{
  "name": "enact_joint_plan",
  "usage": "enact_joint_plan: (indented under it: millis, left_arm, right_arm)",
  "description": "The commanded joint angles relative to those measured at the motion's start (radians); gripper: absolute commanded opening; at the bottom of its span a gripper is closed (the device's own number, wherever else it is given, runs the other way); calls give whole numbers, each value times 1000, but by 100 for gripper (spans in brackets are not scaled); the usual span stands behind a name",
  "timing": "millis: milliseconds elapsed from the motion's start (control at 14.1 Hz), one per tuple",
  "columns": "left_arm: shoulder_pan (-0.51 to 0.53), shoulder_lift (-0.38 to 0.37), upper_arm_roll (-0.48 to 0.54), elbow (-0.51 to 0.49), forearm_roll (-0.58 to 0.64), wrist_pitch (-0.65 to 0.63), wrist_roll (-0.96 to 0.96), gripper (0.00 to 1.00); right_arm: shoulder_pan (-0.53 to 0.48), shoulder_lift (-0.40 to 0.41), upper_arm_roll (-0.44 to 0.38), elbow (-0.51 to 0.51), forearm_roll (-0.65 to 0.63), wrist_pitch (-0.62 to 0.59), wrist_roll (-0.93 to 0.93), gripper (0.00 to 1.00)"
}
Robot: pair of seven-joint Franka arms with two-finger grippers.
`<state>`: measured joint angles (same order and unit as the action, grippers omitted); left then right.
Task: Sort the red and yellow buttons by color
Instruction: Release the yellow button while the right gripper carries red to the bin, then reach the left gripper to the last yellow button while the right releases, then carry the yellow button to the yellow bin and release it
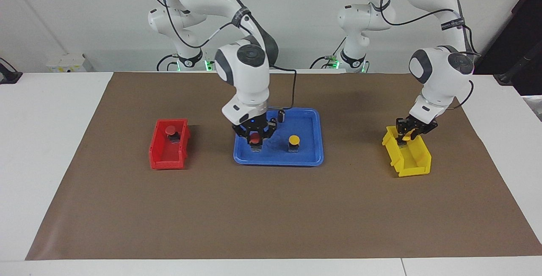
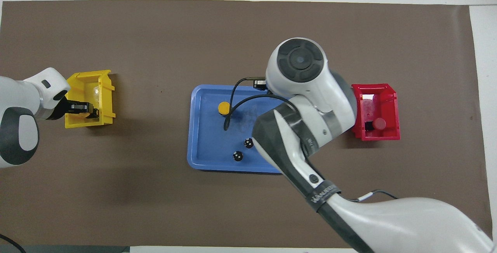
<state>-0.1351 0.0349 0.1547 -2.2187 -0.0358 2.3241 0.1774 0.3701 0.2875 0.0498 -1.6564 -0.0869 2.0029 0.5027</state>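
Brown matte mat [image 1: 271, 208] covers the white surface [image 1: 46, 149]; items listed from the robots outward.

- Two dark capless cylinders [image 2: 242, 149]: small, in the blue tray, on its side nearest the robots.
- Blue tray [image 1: 311, 157]: glossy plastic, rounded corners, raised lip, mid-mat.
- Right gripper [image 1: 255, 139]: above the tray, fingers set around a red button [image 1: 255, 139]; whether they press it I cannot tell (the overhead view hides it under the arm).
- Yellow button [image 1: 294, 140]: round flat cap, dark blocky base, upright in the tray.
- Red bin [image 1: 168, 157]: rigid, open-topped, toward the right arm's end; holds one red-capped button [image 1: 170, 130].
- Yellow bin [image 1: 413, 164]: same form, toward the left arm's end.
- Left gripper [image 1: 404, 135]: over the yellow bin, fingers opening around something yellow, probably a button.

Handling advice: seat the fingers squarely on the red button's blocky base below the cap, then lift straight up, clear of the tray lip.
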Motion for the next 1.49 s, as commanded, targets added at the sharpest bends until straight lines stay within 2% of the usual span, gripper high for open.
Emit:
enact_joint_plan:
  millis: [0,142,284,355,569,711,853,924,1066,1351,1422]
  left_arm:
    - [14,-15,-9,7,-18,-8,19,57]
    - [12,-23,-9,91,-18,-130,16,63]
    - [-3,-27,-20,199,-18,-262,-21,75]
    - [-30,-23,-39,236,-18,-290,-114,83]
    - [-242,-18,-47,234,-18,-229,-431,87]
    - [-398,-6,-47,243,-12,-197,-656,87]
    - [-503,69,-47,293,16,-177,-804,87]
    - [-547,132,-47,347,34,-177,-878,87]
    - [-589,213,-47,414,36,-175,-927,87]
    - [-618,304,-47,430,34,-106,-932,86]
    - [-621,318,-47,436,36,-97,-941,86]
  right_arm:
    - [-184,-149,16,-161,2,-9,-209,26]
    - [-273,-162,16,-183,16,-1,-352,26]
    - [-328,-175,16,-235,18,46,-395,26]
    - [-350,-191,16,-290,18,101,-421,26]
    - [-378,-231,16,-445,29,278,-467,26]
    - [-402,-238,16,-471,29,295,-493,26]
    - [-408,-237,16,-500,30,324,-497,26]
    - [-407,-237,16,-520,30,359,-497,26]
    - [-408,-228,16,-545,30,398,-497,26]
    - [-405,-179,18,-548,30,433,-497,29]
    - [-405,-177,18,-546,30,433,-497,37]
